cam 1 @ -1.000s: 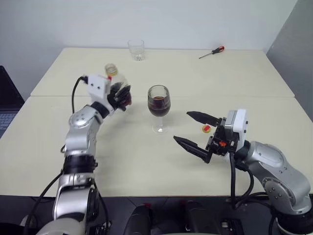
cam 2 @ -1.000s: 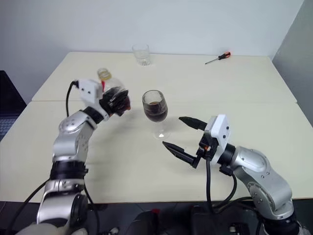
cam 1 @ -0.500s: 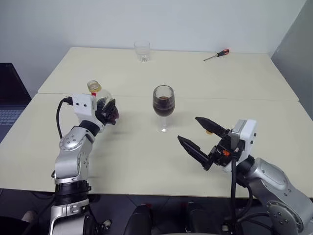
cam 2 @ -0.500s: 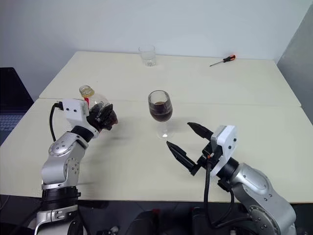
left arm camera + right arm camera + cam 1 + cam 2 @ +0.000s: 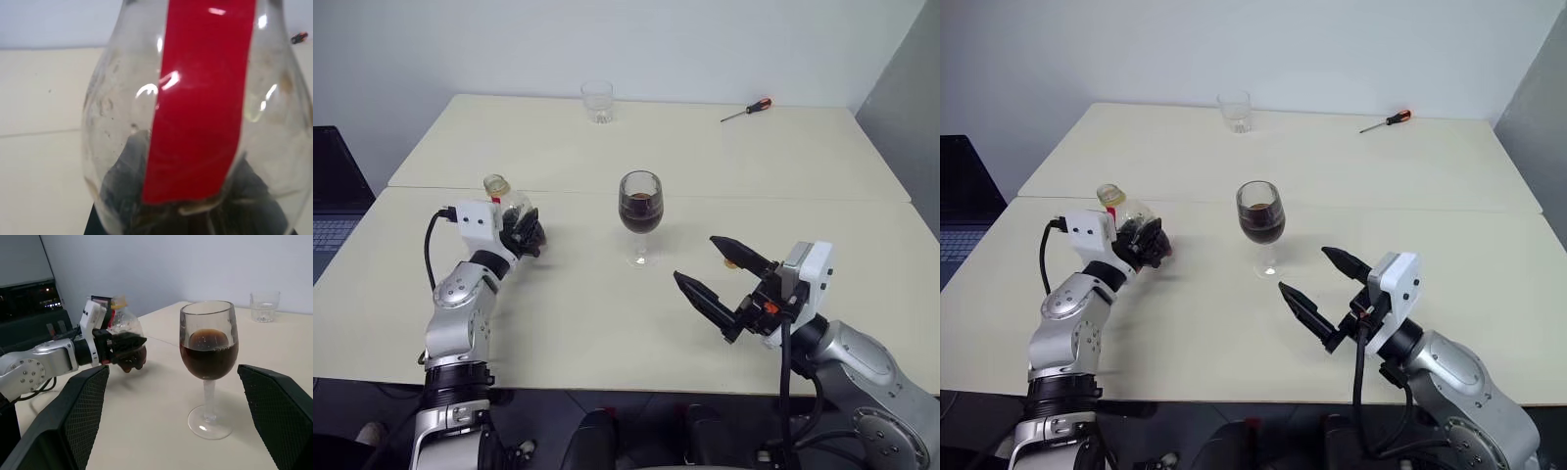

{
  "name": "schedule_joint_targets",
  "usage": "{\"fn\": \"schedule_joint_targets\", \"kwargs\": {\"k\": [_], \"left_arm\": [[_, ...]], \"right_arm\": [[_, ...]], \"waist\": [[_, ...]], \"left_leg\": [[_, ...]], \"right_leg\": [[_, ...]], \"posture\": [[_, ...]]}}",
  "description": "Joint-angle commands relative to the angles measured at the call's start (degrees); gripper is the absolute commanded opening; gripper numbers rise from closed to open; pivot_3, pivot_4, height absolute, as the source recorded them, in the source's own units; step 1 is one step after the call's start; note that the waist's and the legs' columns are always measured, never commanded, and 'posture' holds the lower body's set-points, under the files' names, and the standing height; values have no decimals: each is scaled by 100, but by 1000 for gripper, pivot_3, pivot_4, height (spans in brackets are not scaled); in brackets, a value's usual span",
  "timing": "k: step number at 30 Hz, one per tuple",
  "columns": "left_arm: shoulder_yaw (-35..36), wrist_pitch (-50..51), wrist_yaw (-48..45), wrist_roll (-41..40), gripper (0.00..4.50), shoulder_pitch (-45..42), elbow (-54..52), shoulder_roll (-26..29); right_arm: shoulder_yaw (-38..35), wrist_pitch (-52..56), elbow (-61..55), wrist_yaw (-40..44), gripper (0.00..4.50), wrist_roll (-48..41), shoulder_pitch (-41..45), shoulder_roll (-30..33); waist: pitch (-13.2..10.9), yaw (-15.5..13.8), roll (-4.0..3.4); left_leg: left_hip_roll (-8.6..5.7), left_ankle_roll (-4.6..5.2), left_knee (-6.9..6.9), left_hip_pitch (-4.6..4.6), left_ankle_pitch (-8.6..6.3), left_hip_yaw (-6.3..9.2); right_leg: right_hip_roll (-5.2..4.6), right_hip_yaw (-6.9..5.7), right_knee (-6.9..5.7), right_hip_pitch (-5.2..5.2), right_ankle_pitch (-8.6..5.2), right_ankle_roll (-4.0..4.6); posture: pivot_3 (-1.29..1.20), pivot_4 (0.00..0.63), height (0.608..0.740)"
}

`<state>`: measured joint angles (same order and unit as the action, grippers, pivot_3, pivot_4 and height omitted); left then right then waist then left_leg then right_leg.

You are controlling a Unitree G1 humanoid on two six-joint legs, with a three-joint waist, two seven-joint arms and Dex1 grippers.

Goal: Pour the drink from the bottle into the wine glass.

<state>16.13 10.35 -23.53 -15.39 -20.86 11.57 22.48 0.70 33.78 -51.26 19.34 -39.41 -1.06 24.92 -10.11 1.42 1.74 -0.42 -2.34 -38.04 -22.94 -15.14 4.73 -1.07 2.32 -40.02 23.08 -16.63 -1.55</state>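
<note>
Bottle (image 5: 509, 204): nearly emptied, upright, pinched in my left gripper (image 5: 527, 233) over the table's (image 5: 587, 323) left side. Wine glass (image 5: 640, 213): mid-table, bowl about half full of dark drink (image 5: 209, 357). My right gripper (image 5: 710, 277): fingers spread wide, holding nothing, near the glass; tumbler (image 5: 597, 101) and screwdriver (image 5: 745, 110) at the far edge.

Bare table (image 5: 578, 323) around wine glass (image 5: 640, 204)
</note>
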Motion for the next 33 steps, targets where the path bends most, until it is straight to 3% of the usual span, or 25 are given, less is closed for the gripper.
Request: {"fn": "schedule_joint_targets", "kwargs": {"k": [1,13,14,22,33], "left_arm": [[115,-485,-124,2,1283,-302,407,171],[39,-902,-217,24,1283,-624,980,278],[42,-915,-222,29,1954,-633,1002,280],[55,-952,-251,3,4422,-685,1094,287],[262,-435,-43,-249,4489,-235,389,302]], "right_arm": [[-55,-67,-16,70,4500,-36,125,64],[-67,-114,55,144,4500,-41,159,111],[-61,-116,59,142,4500,-36,159,108],[-39,-147,97,166,4500,4,175,114],[-181,-265,218,419,4500,1,120,263]], "waist": [[1,-1,1],[3,8,5],[3,8,5],[4,8,6],[4,13,6]], "left_leg": [[0,0,0,0,0,0],[1,0,2,0,0,2],[1,0,2,0,0,2],[1,0,2,0,0,1],[2,0,3,0,0,1]], "right_leg": [[0,-1,0,0,0,0],[0,-1,1,-1,0,0],[0,-1,2,-1,0,0],[0,0,2,-1,0,0],[0,0,2,0,0,0]], "posture": [[0,150,740],[0,150,740],[0,150,740],[0,150,740],[0,150,740]]}}
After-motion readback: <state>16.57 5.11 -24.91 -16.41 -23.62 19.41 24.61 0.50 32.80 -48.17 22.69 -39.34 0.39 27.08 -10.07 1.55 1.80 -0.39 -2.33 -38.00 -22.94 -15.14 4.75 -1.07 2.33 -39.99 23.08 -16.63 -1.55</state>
